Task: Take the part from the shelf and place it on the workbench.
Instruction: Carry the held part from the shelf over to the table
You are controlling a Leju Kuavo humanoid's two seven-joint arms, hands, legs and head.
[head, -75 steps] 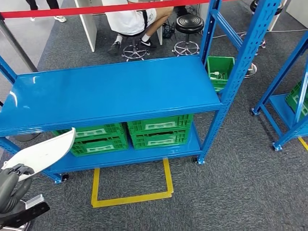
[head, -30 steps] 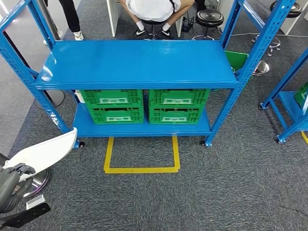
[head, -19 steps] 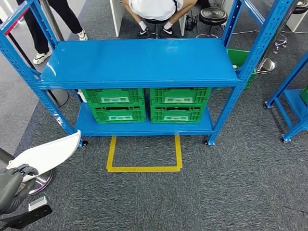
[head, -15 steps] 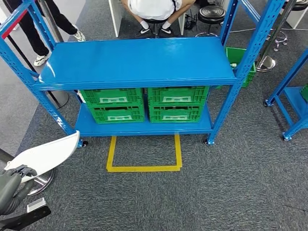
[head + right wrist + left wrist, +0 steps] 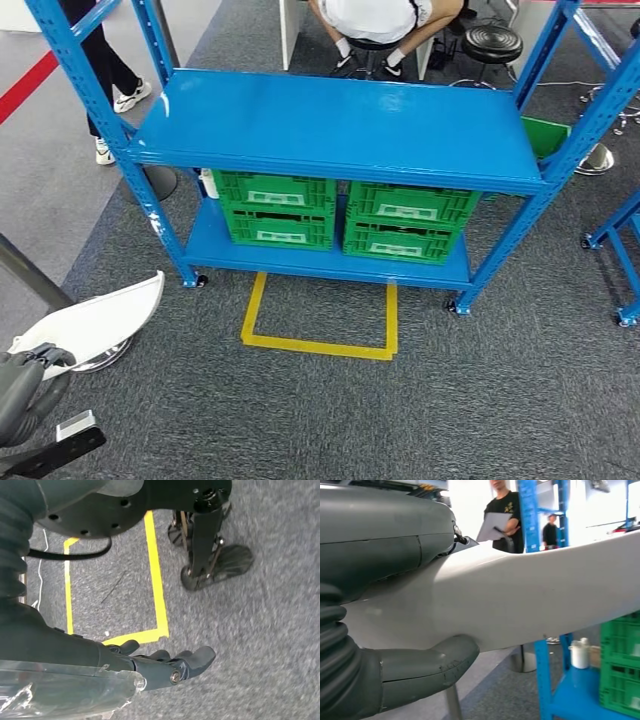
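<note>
Shelf (image 5: 340, 125) now sits further right and slightly tilted in the head view than half a second ago, with the yellow floor square (image 5: 321, 320) shifted along too. Camera swing, so not the rack moving. Looks like turning or walking with the load, placing not yet started.

White part (image 5: 90, 318) carried low on the left, gripped by the left hand (image 5: 26, 385). Same spot in frame as before, so a steady hold.

Left wrist view up close: thumb (image 5: 429, 667) under the part (image 5: 531, 595), rest of the hand wrapped over it, plus a person with papers (image 5: 503, 517) behind.

Right wrist view: right hand (image 5: 166, 665) hanging over the carpet, fingers fairly straight and lying close together, holding nothing. Workbench can't be picked out for sure, maybe that blue top surface.
</note>
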